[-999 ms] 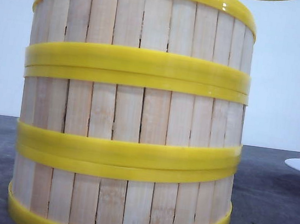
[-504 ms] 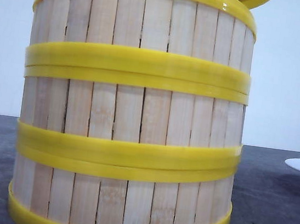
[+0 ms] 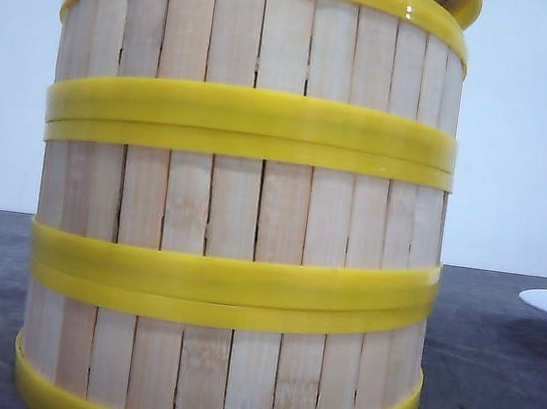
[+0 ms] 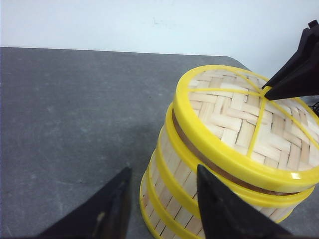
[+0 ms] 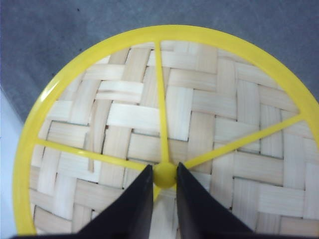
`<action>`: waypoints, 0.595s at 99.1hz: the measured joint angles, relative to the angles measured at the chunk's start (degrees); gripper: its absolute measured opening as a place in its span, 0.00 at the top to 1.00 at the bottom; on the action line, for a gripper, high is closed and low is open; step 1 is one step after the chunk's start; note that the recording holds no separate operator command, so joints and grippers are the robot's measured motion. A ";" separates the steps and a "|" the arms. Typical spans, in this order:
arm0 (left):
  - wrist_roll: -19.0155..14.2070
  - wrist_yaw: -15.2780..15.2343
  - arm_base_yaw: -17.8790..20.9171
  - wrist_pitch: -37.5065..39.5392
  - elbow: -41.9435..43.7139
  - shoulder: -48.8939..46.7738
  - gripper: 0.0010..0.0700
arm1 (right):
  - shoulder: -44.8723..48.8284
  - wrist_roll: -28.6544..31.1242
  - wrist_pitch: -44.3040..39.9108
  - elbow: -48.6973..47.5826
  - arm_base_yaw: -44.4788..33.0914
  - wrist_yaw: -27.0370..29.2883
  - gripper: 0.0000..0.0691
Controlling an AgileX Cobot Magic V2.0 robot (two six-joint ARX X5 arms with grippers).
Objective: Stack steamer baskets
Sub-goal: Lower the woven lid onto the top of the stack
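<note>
Lid point(image 5: 164, 124) sits atop my steamer baskets point(image 3: 240, 210); right gripper point(image 5: 163, 185) pinches its center knob point(image 5: 164, 174), left gripper point(image 4: 159, 194) spread at the stack's nine o'clock.

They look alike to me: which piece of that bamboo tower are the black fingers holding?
The topmost piece, with the woven top: the right fingers pinch its yellow centre knob.

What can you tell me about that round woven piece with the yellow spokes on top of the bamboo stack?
The lid is a flat round disc of pale woven bamboo strips inside a glossy yellow ring, with thin yellow spokes meeting at a small central knob. It lies tilted on the stack of steamer baskets, a gap showing under one side. The right gripper is closed on the knob.
</note>
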 joint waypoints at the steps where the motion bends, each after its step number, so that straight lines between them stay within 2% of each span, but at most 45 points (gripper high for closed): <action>1: 0.00 0.02 0.00 -0.02 0.00 0.00 0.67 | 0.07 0.00 0.00 0.00 0.02 0.00 0.93; 59: 0.00 0.00 0.00 -0.33 0.00 0.00 0.67 | 1.14 -0.02 -0.90 0.00 0.04 0.00 0.93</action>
